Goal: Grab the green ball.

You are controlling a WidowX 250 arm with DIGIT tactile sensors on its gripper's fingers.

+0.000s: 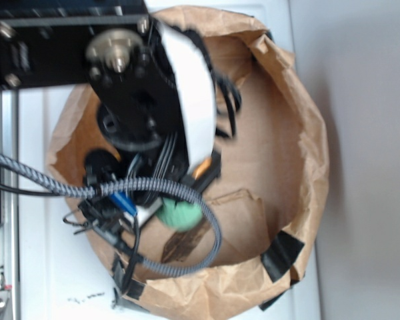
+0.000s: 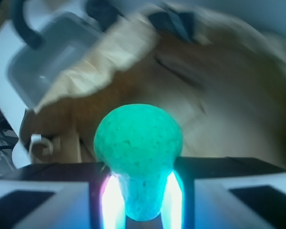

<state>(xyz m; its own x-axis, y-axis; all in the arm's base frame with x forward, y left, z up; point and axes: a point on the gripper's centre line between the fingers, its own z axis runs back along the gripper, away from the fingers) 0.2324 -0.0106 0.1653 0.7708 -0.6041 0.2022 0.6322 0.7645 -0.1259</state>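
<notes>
Crumpled brown paper bag (image 1: 300,133) with black tape patches (image 1: 281,255), standing open-mouthed on white tabletop (image 1: 40,280) beside grey wall (image 1: 367,133).

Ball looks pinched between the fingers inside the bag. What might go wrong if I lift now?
1. The ball bulges well past the fingers; only its lower part seems pinched, so it may squirt out.
2. The cable loops low beside the ball inside the paper bag and could snag its crumpled rim on the way up.
</notes>
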